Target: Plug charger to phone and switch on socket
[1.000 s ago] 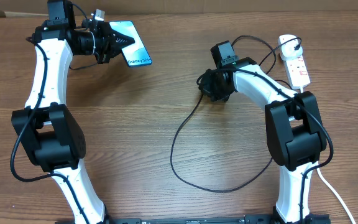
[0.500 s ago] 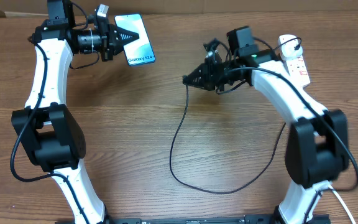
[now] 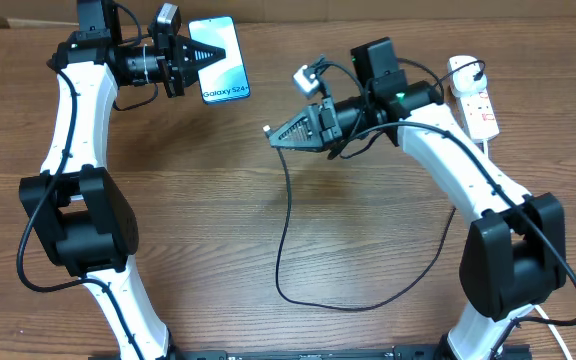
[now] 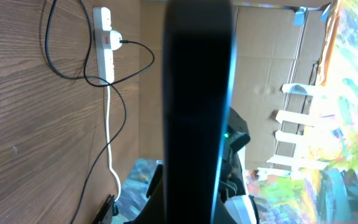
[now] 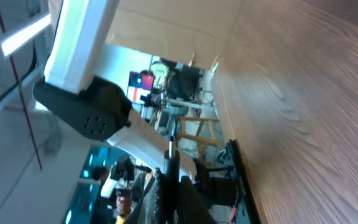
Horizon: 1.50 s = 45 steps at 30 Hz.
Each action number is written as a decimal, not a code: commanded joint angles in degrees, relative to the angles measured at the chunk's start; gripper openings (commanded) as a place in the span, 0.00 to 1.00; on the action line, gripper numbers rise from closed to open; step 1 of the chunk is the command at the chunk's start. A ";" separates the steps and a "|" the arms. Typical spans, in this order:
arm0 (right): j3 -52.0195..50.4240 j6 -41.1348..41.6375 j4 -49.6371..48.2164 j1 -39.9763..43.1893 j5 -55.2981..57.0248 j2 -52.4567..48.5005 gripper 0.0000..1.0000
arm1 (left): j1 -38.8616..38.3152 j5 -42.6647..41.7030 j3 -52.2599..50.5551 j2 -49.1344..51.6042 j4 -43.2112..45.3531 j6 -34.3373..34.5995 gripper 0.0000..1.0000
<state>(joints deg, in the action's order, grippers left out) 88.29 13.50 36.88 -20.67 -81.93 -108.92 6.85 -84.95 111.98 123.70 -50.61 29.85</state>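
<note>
Now the plugging-in step: left claw [image 3: 195,58] clamped on the phone [image 3: 222,60], raised far left; right claw [image 3: 278,134] pinching the charger [image 3: 287,190] by its tip, well apart; next, the tip must meet the phone's port squarely; socket [image 3: 476,100] lies far right.

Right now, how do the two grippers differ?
The left gripper is shut on the phone, a wide flat slab; the right gripper is shut on the thin tip end of the charger. The left gripper points right, while the right gripper points left, towards the phone. Both are shut on something.
</note>
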 commanded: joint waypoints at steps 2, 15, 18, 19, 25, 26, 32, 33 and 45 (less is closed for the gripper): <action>0.81 7.69 -4.48 -0.28 2.75 0.11 0.04 | -1.64 -2.97 0.57 -0.42 1.66 0.46 0.04; 0.81 22.80 -15.72 -0.28 9.18 0.11 0.04 | -3.48 -1.49 0.57 -0.42 7.41 7.06 0.04; 0.83 24.28 -16.31 -0.31 9.29 0.11 0.04 | -3.58 -1.46 0.57 -0.42 8.52 7.98 0.04; 0.81 24.72 -16.76 -0.35 9.29 0.11 0.04 | -3.58 -1.46 0.57 -0.42 9.09 8.24 0.04; 0.83 32.11 -22.51 -2.16 11.67 0.11 0.04 | -3.56 -0.92 0.57 -0.44 10.60 9.49 0.04; 0.81 33.27 -23.30 -2.56 12.50 0.11 0.04 | -3.56 -0.57 0.57 -0.42 10.60 9.88 0.04; 0.81 36.50 -26.73 -3.50 13.46 0.11 0.04 | -3.50 0.68 0.57 -0.42 12.28 13.35 0.04; 0.81 37.48 -27.47 -3.50 13.57 0.11 0.04 | -3.50 0.66 0.57 -0.42 13.73 15.13 0.04; 0.81 39.28 -29.38 -3.50 16.61 0.11 0.04 | -3.50 -0.17 0.57 -0.42 16.83 18.01 0.04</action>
<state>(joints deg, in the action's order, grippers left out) 88.29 51.86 8.60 -24.14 -66.39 -108.92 3.73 -82.70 111.98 123.70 -34.22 46.83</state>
